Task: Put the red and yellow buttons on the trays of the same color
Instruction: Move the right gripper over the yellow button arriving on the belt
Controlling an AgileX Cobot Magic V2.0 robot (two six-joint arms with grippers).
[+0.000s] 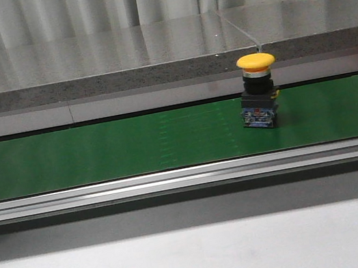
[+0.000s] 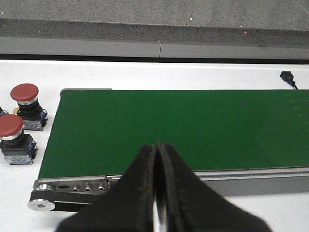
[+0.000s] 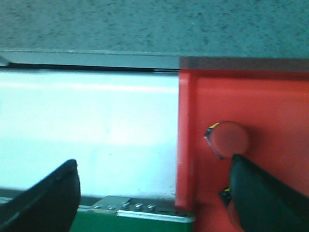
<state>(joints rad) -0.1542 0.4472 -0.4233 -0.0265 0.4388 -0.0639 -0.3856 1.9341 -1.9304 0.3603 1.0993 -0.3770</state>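
Observation:
A yellow button [image 1: 259,90] stands upright on the green belt [image 1: 112,149], right of centre in the front view. Two red buttons [image 2: 27,106] [image 2: 14,140] stand on the white table off the belt's end in the left wrist view. My left gripper [image 2: 156,145] is shut and empty, hovering over the belt's near edge. The red tray [image 3: 256,101] fills one side of the right wrist view, with a red button [image 3: 228,137] lying in it. My right gripper [image 3: 153,166] is open, one finger [image 3: 263,193] over the tray, the other over the white table. No yellow tray shows.
A grey stone ledge [image 1: 104,60] runs behind the belt. The belt's metal frame [image 1: 187,178] lines its near edge, and its end roller [image 2: 42,203] sits by the left gripper. A small black connector [image 2: 287,76] lies on the white table.

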